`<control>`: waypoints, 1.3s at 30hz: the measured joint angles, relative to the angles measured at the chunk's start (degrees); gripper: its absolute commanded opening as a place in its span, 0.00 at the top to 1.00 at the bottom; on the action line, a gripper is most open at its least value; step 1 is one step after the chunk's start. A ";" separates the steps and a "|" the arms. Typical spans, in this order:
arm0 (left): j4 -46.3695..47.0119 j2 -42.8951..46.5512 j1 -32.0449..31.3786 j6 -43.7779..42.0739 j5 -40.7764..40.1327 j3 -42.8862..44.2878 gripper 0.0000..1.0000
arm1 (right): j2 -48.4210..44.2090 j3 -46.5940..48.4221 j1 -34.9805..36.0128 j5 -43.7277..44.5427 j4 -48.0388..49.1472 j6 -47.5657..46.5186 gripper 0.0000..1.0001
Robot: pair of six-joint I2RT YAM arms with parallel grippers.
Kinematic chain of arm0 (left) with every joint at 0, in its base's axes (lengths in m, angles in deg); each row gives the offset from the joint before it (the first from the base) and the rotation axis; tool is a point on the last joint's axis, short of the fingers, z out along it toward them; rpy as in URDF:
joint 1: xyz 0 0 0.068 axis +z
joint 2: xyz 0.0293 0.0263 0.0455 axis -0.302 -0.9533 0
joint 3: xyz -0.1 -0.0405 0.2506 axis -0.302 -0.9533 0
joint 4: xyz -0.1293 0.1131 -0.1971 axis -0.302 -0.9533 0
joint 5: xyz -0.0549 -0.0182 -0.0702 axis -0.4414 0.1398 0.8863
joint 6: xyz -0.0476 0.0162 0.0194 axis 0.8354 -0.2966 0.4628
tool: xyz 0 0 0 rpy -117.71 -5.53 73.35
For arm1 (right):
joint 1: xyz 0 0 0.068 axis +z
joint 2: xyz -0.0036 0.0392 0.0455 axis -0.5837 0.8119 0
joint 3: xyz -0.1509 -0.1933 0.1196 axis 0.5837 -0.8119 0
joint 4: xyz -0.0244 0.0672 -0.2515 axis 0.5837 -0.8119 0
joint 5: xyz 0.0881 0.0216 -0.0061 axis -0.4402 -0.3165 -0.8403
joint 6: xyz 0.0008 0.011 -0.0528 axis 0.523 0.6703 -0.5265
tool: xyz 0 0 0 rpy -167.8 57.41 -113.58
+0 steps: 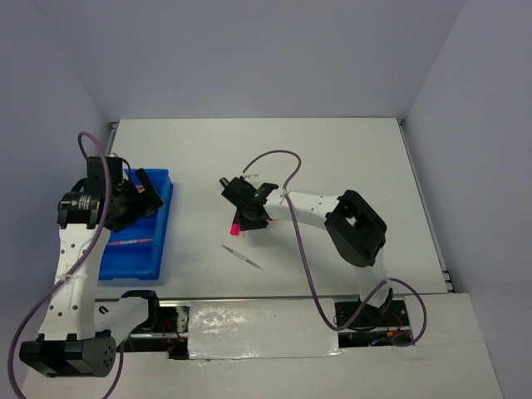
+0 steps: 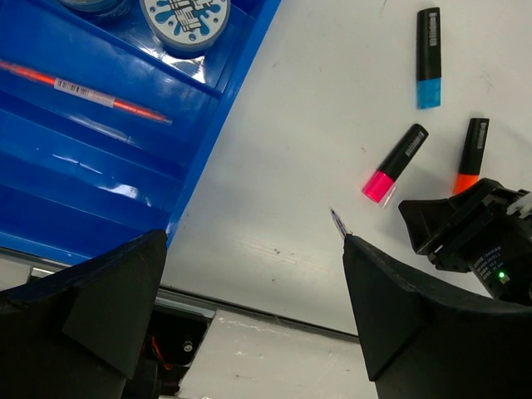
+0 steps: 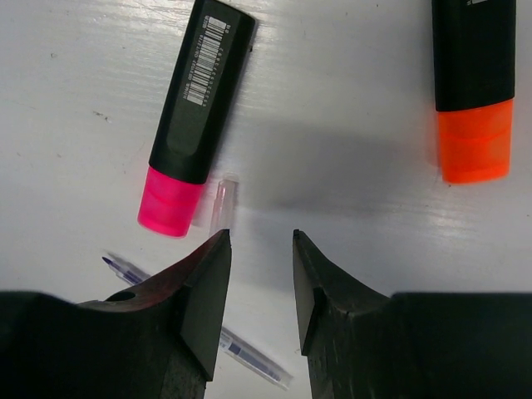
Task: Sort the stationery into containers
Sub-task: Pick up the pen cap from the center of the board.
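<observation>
The blue tray (image 1: 158, 208) lies at the left. In it I see a blue-white roll (image 2: 184, 17) and a thin red pen (image 2: 83, 89). My left gripper (image 2: 253, 241) hangs open and empty over the tray's right side. On the table lie a blue highlighter (image 2: 429, 58), a pink highlighter (image 3: 195, 112) and an orange highlighter (image 3: 474, 91). A thin clear pen (image 3: 241, 345) lies below them. My right gripper (image 3: 261, 237) hovers between the pink and orange highlighters, its jaws a narrow gap apart with nothing between them.
A small clear cap (image 3: 223, 199) rests beside the pink highlighter's end. The right arm (image 1: 353, 224) stretches across the table's middle. The table's near edge with a metal rail (image 1: 249, 303) runs below the pen.
</observation>
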 measured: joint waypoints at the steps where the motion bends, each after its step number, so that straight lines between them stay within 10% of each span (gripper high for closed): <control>1: 0.00 -0.07 -0.13 -0.26 0.22 0.00 0.01 | 0.20 0.11 0.00 -0.04 0.00 0.04 0.57; 39: 2.36 -2.95 -1.11 -5.57 4.72 -1.25 0.01 | 6.03 4.83 0.50 -2.45 -0.39 1.68 0.68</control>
